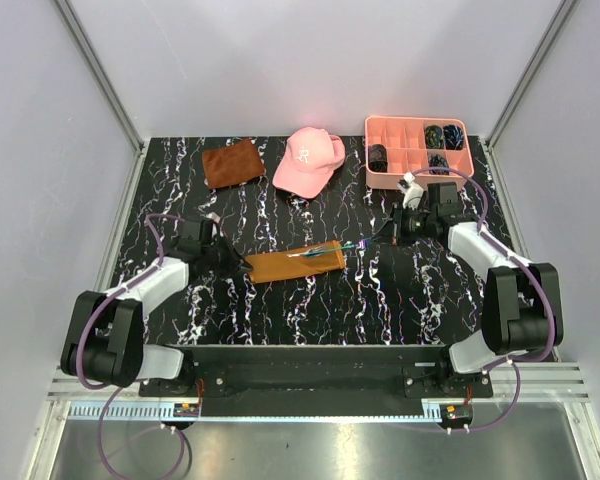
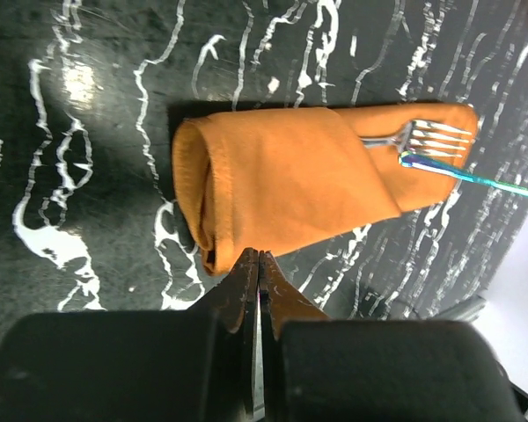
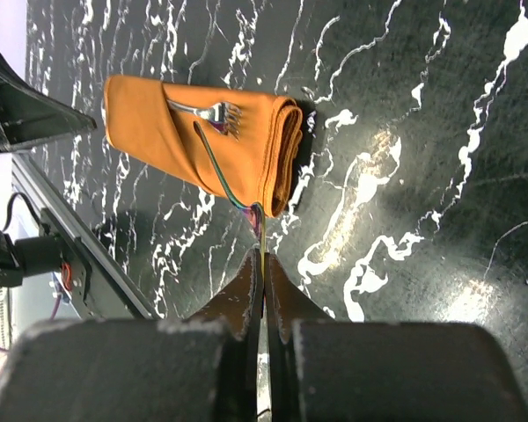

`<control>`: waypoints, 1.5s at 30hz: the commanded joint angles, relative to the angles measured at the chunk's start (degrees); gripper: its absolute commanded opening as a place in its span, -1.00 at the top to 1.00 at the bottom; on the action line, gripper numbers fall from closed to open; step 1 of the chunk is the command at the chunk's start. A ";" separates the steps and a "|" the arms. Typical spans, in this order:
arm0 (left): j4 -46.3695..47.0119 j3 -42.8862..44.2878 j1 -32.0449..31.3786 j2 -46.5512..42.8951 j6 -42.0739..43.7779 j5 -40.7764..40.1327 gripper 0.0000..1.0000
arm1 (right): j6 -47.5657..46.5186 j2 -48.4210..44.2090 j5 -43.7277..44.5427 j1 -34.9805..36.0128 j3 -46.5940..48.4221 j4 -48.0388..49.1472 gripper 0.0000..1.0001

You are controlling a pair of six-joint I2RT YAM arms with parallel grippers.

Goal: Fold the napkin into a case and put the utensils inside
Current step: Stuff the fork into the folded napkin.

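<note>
pinching thin iridescent utensil handle [image 3: 218, 182] in clamped r gripper [image 3: 261, 259]; l gripper [image 2: 259, 259] closed, empty, soft folded orange napkin [image 2: 282, 176] just ahead of tips.

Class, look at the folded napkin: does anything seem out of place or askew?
Yes: one thin utensil juts far beyond the case, over the table, its end pinched in the right gripper, while the fork sits tucked in.

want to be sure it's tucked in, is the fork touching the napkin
Touching. The left wrist view shows the fork with its tines lying flat on the napkin and its handle slipped under the folded flap.
</note>
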 commanded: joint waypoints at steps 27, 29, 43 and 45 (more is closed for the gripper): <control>5.14 -3.38 -0.62 3.10 0.37 -4.39 1.00 | 6.40 7.72 -5.88 4.39 -0.41 10.29 1.00; 5.14 -3.56 -0.80 3.10 0.37 -4.56 1.00 | 8.59 8.33 -6.76 5.00 -1.37 13.18 1.00; 6.54 -4.88 -2.38 2.74 -0.51 -4.65 1.00 | 17.30 15.36 -7.38 11.07 -1.47 24.10 1.00; 6.63 -4.88 -2.47 2.74 -0.51 -4.65 1.00 | 17.48 16.07 -7.29 12.03 -0.94 24.10 1.00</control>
